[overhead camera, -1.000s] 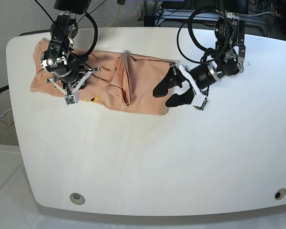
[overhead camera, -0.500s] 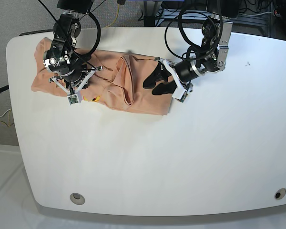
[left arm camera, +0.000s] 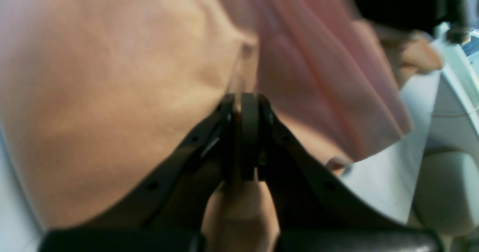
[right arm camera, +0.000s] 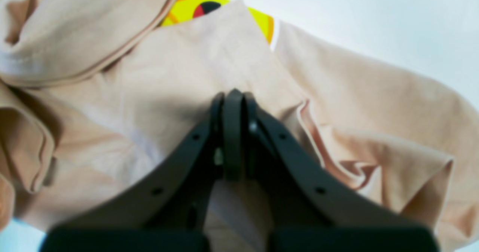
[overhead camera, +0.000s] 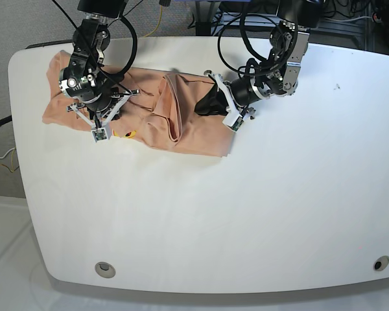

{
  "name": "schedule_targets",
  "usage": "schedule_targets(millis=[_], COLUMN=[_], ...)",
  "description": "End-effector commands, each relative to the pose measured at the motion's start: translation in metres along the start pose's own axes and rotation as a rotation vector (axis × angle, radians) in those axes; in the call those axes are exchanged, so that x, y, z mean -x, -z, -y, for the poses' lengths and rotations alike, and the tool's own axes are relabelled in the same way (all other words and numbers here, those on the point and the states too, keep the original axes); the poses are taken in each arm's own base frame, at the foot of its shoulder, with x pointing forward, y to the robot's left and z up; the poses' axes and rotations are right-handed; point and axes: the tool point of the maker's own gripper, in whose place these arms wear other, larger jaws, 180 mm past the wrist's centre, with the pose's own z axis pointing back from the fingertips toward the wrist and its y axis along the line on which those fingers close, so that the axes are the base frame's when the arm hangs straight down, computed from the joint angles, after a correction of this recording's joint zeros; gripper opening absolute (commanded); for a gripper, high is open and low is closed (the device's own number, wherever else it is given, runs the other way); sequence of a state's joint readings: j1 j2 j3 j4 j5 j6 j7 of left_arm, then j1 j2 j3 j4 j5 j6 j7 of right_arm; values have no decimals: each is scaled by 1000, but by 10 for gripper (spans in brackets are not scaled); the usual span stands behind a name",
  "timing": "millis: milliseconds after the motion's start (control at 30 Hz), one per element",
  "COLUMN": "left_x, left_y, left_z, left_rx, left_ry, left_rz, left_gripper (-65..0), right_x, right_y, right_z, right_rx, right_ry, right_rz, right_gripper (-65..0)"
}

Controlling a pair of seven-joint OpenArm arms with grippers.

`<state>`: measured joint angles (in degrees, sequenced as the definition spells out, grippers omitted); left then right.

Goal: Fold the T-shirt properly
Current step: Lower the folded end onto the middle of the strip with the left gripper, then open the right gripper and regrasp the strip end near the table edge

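1. The T-shirt (overhead camera: 181, 123) lies bunched and partly folded along the far side of the white worktop (overhead camera: 214, 220), stretching from near the far left corner toward the middle, as the base view shows it.
2. A raised ridge of cloth runs across the shirt near its middle, and a small yellow label (overhead camera: 126, 135) shows at the near edge of its left part.
3. The left hand (overhead camera: 207, 107), on the right in the base view, pinches the right part of the shirt, near that ridge.
4. In the left wrist view the left hand (left arm camera: 245, 102) has its fingers drawn together, with a thin pinch of peach cloth (left arm camera: 112, 76) caught between the tips; a thicker fold hangs to one side of it.
5. The right hand (overhead camera: 104, 110), on the left in the base view, sits low on the shirt's left part, just behind the label.
6. In the right wrist view the right hand (right arm camera: 232, 98) is likewise fully closed, its tips pressed into the cloth (right arm camera: 355, 95). It is touching the shirt, but whether any fabric is pinched between the tips cannot be told.
7. Beyond the right hand in that view lie the ribbed neckband (right arm camera: 86, 54) and the yellow label (right arm camera: 209, 9), with a red and black mark.
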<state>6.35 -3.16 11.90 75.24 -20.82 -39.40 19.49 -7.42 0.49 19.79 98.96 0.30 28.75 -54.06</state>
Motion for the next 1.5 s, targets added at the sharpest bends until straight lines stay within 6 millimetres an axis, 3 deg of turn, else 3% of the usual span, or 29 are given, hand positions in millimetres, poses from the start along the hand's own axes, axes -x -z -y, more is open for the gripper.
schedule_targets(millis=[0, 333, 767, 967, 1067, 1333, 1400, 1467], left_x=[-1, 23, 25, 25, 25, 25, 25, 25], left_y=[2, 6, 6, 7, 6, 5, 5, 5], left_z=[-6, -25, -27, -26, -26, -27, -27, -27], left_rx=[-30, -70, -70, -68, -69, -71, -71, -71], left_ry=[0, -64, -71, -72, -72, -70, -70, -70], left_rz=[10, -37, -40, -38, -39, -41, -41, -41], left_gripper=[-625, -625, -625, -625, -625, -625, -625, -625], right_x=[-12, -20, -54, -57, -55, -37, -33, -31], right_y=[-4, -10, -46, -49, -50, -60, -63, -65], right_z=[1, 3, 9, 11, 18, 54, 61, 67], right_rx=[1, 13, 74, 83, 102, 189, 208, 224], right_ry=[-12, -20, -72, -72, -48, 105, 121, 138], right_rz=[41, 65, 194, 204, 205, 205, 202, 202], right_gripper=[-650, -650, -649, -644, -579, -164, -118, -120])
